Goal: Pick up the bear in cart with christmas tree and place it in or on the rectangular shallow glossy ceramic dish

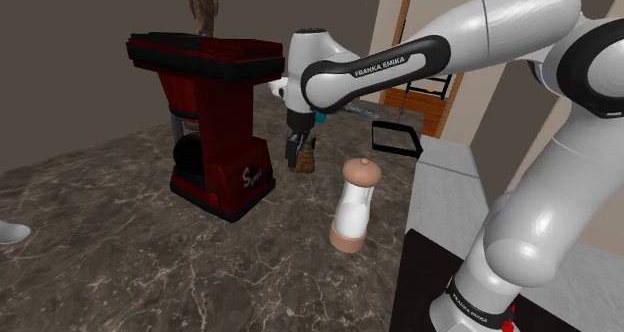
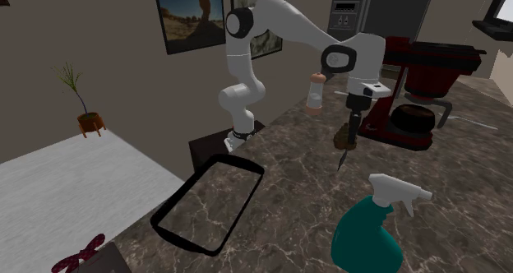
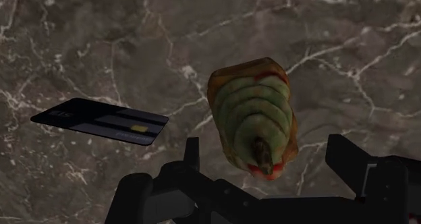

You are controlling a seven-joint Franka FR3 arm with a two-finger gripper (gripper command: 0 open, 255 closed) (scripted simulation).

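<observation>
Straddling partly hidden bear figure [image 3: 253, 115], tool [image 3: 264, 147] spread

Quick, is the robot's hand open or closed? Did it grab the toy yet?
Gripper: open. Its jaws stand apart on either side of the green tree toy, not touching it, so nothing is held.

A dark brown marble counter [image 3: 81, 40] carries a dark card [image 3: 100, 121] just beside the gripper [image 3: 264, 150]. A red coffee maker [image 1: 215, 130] stands close by it. A pale pepper mill [image 1: 354, 205], a black-rimmed rectangular dish [image 2: 210, 201] and a teal spray bottle [image 2: 366, 234] stand farther off.
</observation>
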